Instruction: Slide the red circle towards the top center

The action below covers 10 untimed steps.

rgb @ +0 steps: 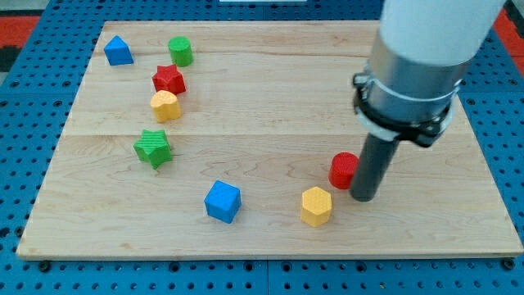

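— Item: red circle (343, 170), short glossy cylinder, flat top, where?
— Desk (270, 238), lower right; my tip (363, 197) touches its right side. No tool fitted, I see only the rod.

Worktop (270, 74): my tip (363, 197) touches the red circle (343, 170) on its right side, with the yellow hexagon (316, 206) just below-left of both and the blue cube (223, 201) further left. Upper left holds a cluster: blue block (118, 52) nearest the corner, green cylinder (180, 51) to its right, red star (169, 79) below that, touching a yellow heart (165, 106) beneath. Green star (153, 148) lies lower, apart.
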### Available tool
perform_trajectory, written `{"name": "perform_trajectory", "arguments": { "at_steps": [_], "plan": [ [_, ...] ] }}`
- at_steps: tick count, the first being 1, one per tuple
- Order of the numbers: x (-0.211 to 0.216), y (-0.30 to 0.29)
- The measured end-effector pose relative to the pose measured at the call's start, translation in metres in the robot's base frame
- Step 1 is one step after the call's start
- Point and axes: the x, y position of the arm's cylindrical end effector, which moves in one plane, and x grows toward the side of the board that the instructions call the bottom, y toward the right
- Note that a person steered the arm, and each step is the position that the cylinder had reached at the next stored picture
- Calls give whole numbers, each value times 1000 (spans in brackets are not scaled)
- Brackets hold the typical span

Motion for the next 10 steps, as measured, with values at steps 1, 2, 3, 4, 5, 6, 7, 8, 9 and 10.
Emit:
{"name": "perform_trajectory", "arguments": {
  "at_steps": [1, 2, 3, 4, 5, 6, 7, 8, 9, 10],
  "plan": [
    [-35, -27],
    [-85, -37],
    [-140, -71],
    [-151, -91],
    [-89, -69],
    [-88, 3],
    [-123, -20],
    [-168, -68],
    [-191, -84],
    [-221, -92]
  ]
}}
